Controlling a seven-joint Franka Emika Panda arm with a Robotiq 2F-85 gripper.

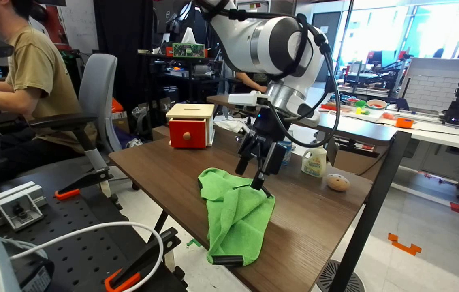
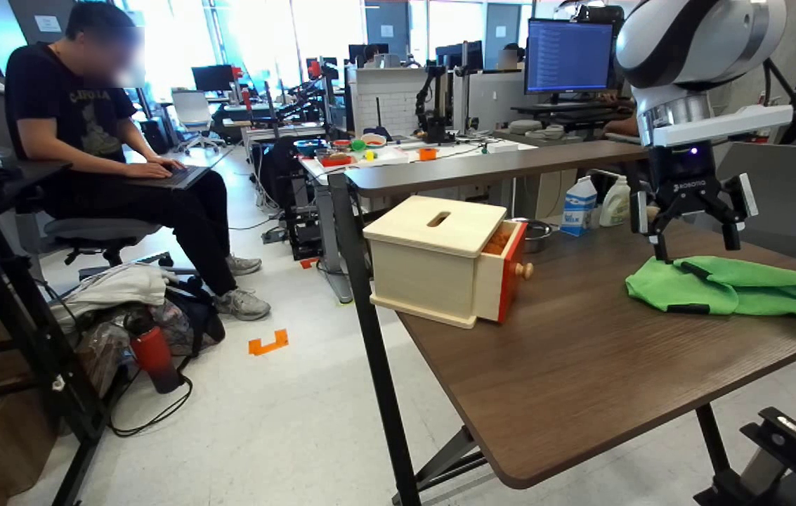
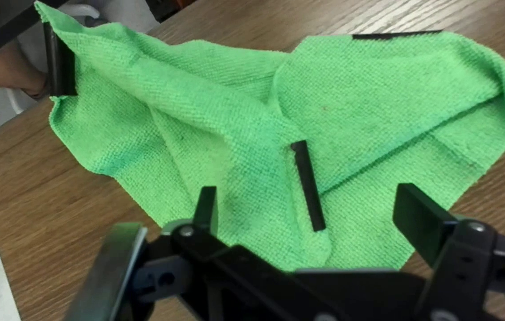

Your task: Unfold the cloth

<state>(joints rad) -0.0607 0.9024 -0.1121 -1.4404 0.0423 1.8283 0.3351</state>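
A plain, bright green cloth of soft fabric lies rumpled and partly folded over itself on the brown wood-grain desk, one end with a black strip sticking out past the desk's edge near a rounded corner. Over it hangs the black two-fingered Robotiq gripper, fingers spread wide apart and holding nothing; whether a fingertip brushes the fabric I cannot tell. In an exterior view, a pale wooden box with a slotted lid and a red-fronted drawer, pulled partway out, stands at the desk's left edge. Toward the far edge stand a blue-and-white milk carton and a cream plastic jug; a speckled egg-shaped object rests near a desk corner.
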